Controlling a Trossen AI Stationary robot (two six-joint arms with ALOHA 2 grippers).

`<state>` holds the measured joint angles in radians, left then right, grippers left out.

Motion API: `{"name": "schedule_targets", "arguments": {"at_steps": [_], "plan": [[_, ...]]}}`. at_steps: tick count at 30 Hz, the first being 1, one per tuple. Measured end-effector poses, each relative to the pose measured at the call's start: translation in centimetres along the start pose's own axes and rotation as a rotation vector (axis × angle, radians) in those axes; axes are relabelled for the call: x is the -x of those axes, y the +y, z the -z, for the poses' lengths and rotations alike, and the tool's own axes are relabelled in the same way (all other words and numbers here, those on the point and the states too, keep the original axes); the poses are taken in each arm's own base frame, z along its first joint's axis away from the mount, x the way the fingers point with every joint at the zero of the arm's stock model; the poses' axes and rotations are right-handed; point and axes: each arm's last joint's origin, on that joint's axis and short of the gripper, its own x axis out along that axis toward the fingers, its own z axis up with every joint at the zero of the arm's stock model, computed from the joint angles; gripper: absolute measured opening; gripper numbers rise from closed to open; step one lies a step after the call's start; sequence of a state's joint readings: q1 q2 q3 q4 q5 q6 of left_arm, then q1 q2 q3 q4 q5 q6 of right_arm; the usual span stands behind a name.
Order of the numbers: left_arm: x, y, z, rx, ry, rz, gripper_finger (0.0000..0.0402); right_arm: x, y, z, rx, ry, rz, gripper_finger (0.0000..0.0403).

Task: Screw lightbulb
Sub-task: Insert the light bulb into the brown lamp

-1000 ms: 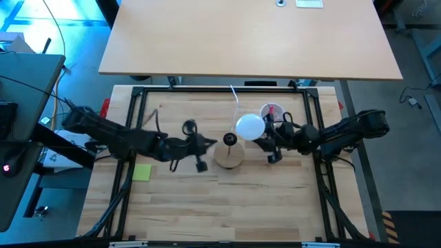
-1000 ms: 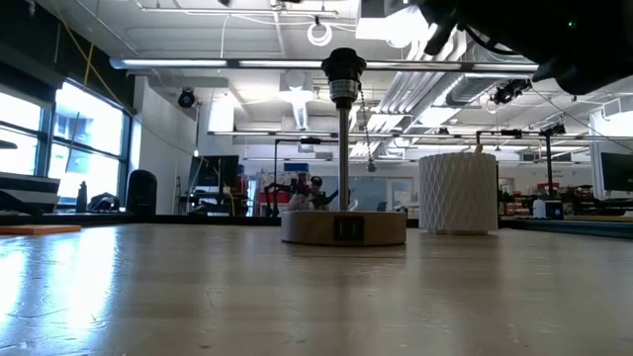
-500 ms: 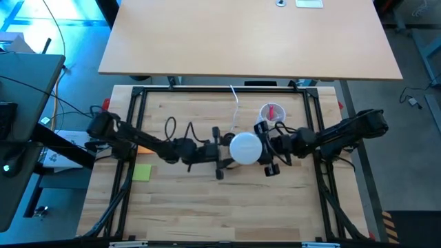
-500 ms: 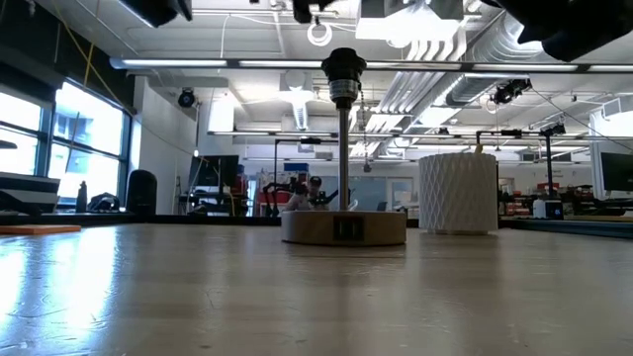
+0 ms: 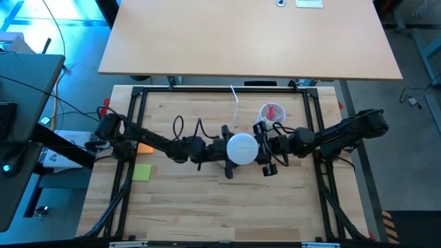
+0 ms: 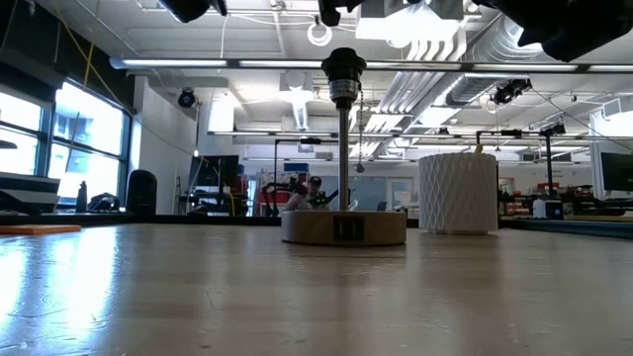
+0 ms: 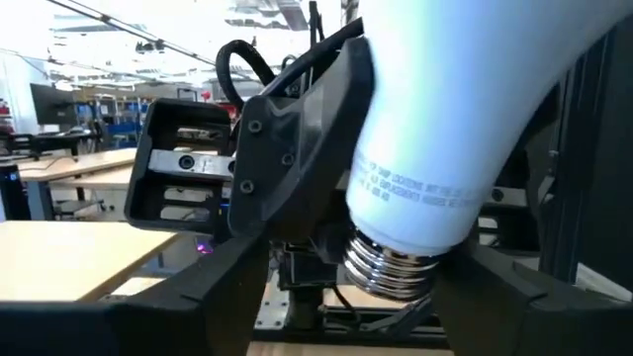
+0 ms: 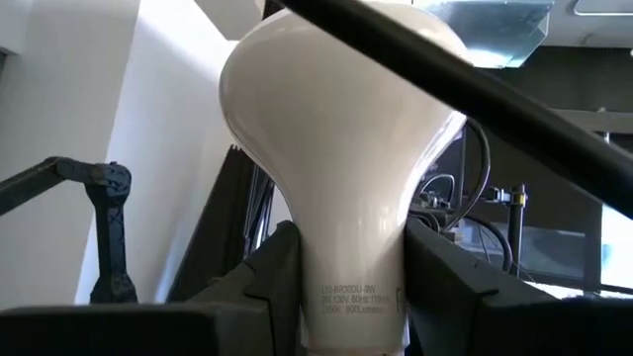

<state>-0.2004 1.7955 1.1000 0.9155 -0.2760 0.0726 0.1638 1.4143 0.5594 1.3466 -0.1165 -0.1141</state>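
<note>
Right wrist view: the bulb (image 8: 336, 158), likely light, smooth and fragile, is clamped at its tapered neck between the right gripper (image 8: 346, 282) fingers; left gripper (image 5: 219, 148) state cannot be told.

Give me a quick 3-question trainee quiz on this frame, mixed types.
1. True or false: the lightbulb is already seated in the socket.
2. Which gripper clamps the bulb's neck? A) left B) right
3. Fill in: the white latticed cup stands ____ the lamp base.

Key: 1. False, the socket stands bare in the low view. 2. B, the right gripper; the left gripper sits close beside it. 3. Beside.
</note>
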Motion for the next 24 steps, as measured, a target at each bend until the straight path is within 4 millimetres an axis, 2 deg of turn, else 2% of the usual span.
{"name": "schedule_targets", "arguments": {"at_steps": [3, 10, 17, 24], "plan": [[0.1, -0.2, -0.2, 0.001, -0.002, 0.007, 0.0207, 0.0, 0.0, 0.0, 0.003, 0.003, -0.001, 0.0134], [0.3, -0.6, -0.4, -0.017, 0.008, 0.020, 0.0098, 0.0, 0.0, 0.2, -0.008, 0.020, 0.012, 0.0134], [1.0, -1.6, -0.9, -0.048, 0.082, 0.008, 0.0097, 0.0, 0.0, 0.6, -0.043, 0.069, 0.025, 0.0135], [2.4, -0.9, -1.9, 0.003, 0.301, -0.037, 0.0096, 0.3, -0.2, 2.1, -0.150, 0.218, 0.063, 0.0209]]}}
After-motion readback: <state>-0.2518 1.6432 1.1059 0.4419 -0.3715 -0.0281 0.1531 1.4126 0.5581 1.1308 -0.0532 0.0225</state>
